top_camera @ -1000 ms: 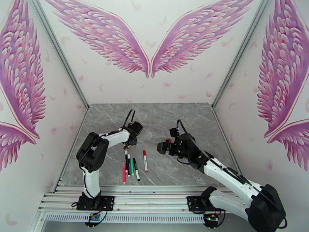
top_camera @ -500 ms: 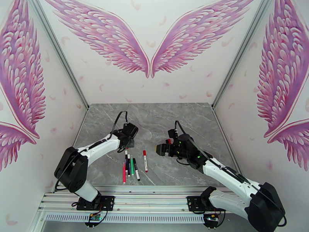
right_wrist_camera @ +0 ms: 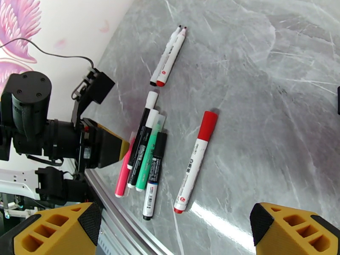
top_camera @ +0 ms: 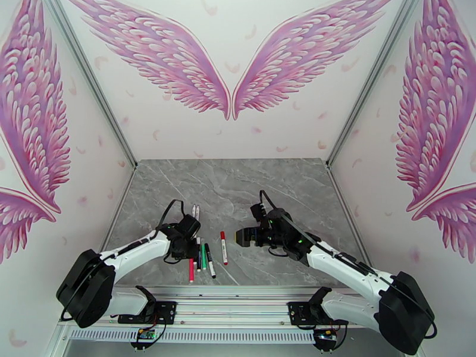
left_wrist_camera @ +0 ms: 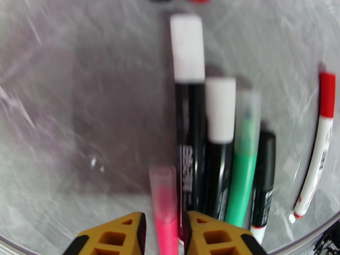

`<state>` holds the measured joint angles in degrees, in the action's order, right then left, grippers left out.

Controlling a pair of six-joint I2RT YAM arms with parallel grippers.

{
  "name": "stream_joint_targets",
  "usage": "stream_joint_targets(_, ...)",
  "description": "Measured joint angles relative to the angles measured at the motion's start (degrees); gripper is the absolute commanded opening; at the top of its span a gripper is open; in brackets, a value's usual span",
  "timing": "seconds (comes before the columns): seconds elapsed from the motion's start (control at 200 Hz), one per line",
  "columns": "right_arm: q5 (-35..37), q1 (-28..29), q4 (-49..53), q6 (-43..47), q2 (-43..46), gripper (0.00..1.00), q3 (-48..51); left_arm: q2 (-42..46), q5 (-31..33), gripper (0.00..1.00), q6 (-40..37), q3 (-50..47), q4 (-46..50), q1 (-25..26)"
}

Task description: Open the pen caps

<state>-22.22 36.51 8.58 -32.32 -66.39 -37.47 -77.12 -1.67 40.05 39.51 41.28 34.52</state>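
Flanking the pink pen

Showing a grey table (top_camera: 268,185) with the right gripper (top_camera: 243,236) hung wide open above it, near the red cap (right_wrist_camera: 208,125). Finding the left gripper (left_wrist_camera: 163,217) low, jaws narrow on either side of the pink pen (left_wrist_camera: 168,239); cannot tell whether pinching. Spotting the pink cap (left_wrist_camera: 162,183) just beyond the fingertips, on its pen, green cap (left_wrist_camera: 248,111) and black cap (left_wrist_camera: 267,149) alongside.

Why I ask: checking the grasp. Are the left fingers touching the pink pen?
Cannot tell. In the left wrist view the left fingers flank the pink pen closely, but blur hides whether they touch it.
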Motion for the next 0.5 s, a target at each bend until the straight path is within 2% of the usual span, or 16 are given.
stream_joint_targets(0.17, -0.09, 0.07, -0.02, -0.02, 0.00, 0.99, -0.02, 0.31, -3.48, 0.30, 0.52, -1.33, -2.03, 0.11)
stream_joint_targets(0.345, -0.07, 0.28, -0.02, -0.02, -0.07, 0.99, -0.04, 0.33, -3.21, 0.25, 0.81, -1.36, -1.81, 0.13)
stream_joint_targets(0.5, -0.07, 0.42, -0.02, -0.02, -0.07, 0.99, -0.04, 0.33, -2.25, 0.25, 1.31, -2.08, -0.35, 0.15)
